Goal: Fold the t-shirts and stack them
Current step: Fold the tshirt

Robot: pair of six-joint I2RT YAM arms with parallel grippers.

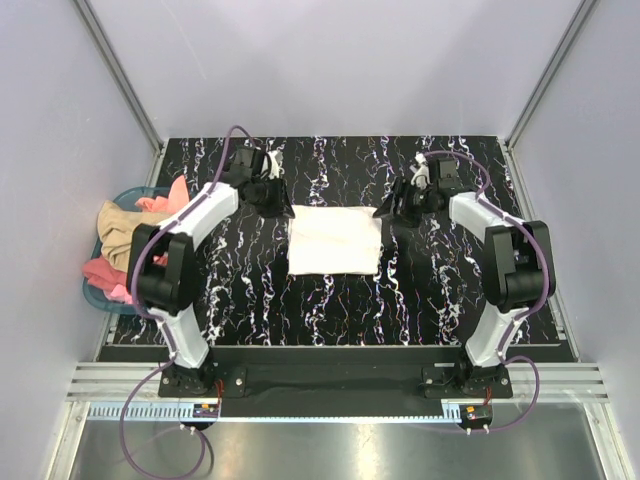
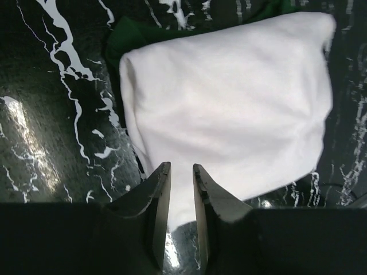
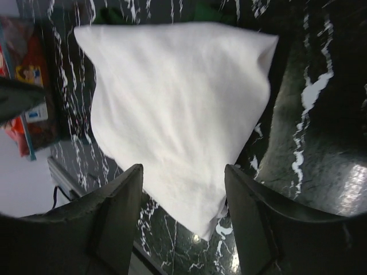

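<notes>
The cream-white t-shirt lies folded into a flat rectangle in the middle of the black marbled table. A dark green t-shirt peeks out from under its far edge, also visible as a green t-shirt edge in the right wrist view. My left gripper hovers at the white t-shirt's far left corner. Its jaws stand a narrow gap apart, and the cloth corner shows through the gap, not pinched. My right gripper is at the far right corner, partly open over the white t-shirt.
A blue basket holding pink and tan clothes stands off the table's left edge. Pale walls and metal frame posts close in the back and sides. Both arm bases sit on the rail at the near edge.
</notes>
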